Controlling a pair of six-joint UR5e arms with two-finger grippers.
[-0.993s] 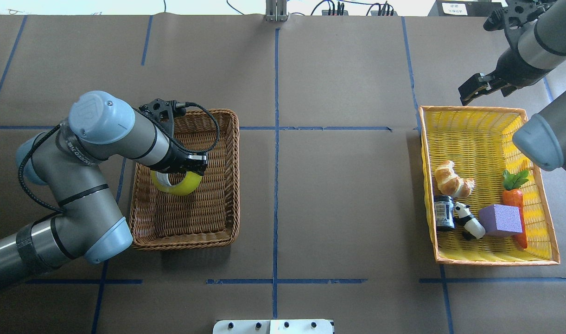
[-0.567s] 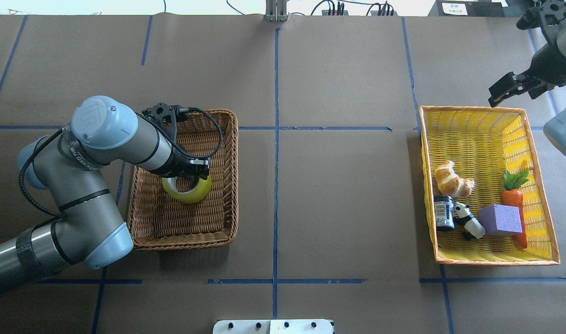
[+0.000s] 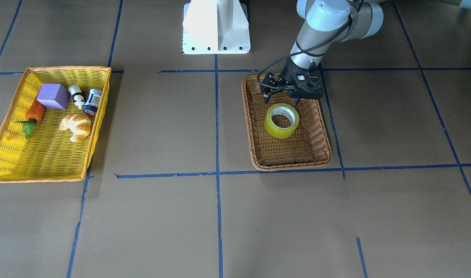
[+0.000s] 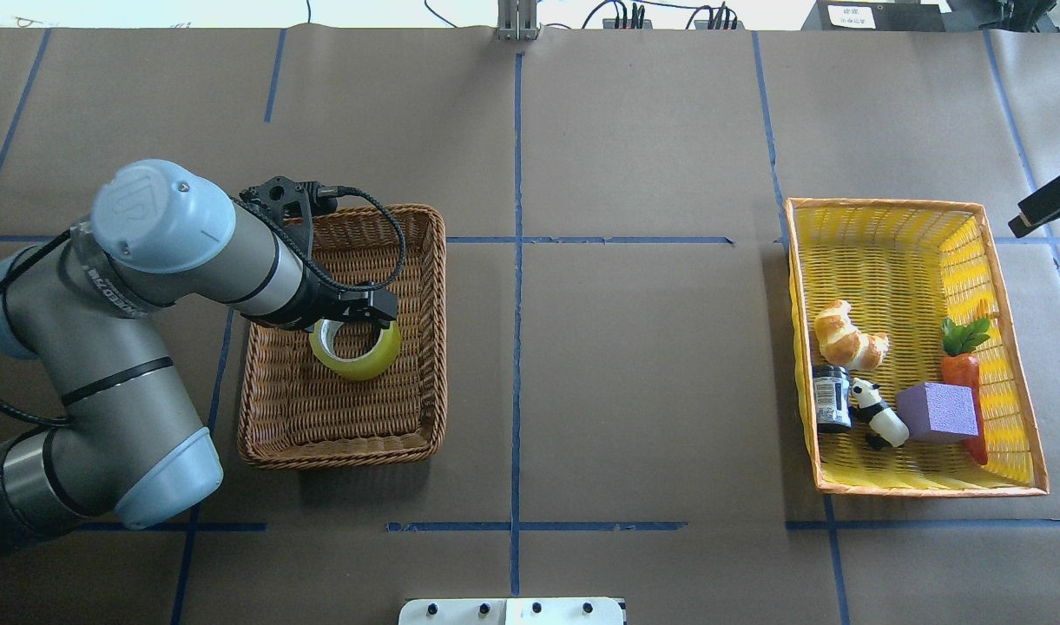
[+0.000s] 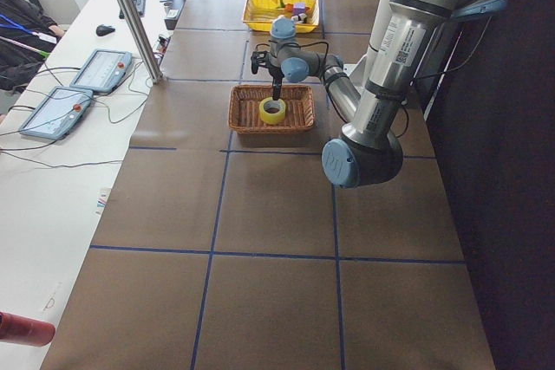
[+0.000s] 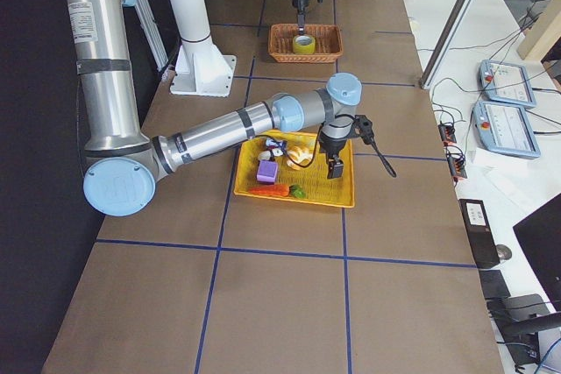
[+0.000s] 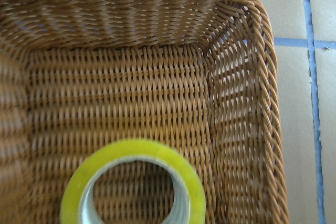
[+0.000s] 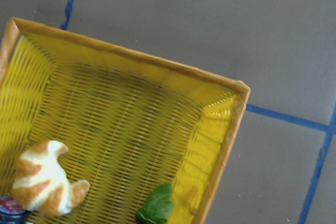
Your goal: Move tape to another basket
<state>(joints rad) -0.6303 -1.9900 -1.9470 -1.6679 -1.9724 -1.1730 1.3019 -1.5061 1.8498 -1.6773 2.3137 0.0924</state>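
Inside the wicker basket (image 3: 289, 167), near its middle, the tape (image 3: 281, 132) lies flat, with the left gripper (image 3: 281, 101) just above the roll's robot-side edge, fingers spread apart and grasping nothing. Bare weave surrounds the roll up to every wall. The right gripper (image 4: 1049, 204) is open.

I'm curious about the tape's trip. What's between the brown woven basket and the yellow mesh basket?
Only brown table paper crossed by blue lines, seen in the overhead view, lies between the brown woven wicker basket and the yellow mesh basket.
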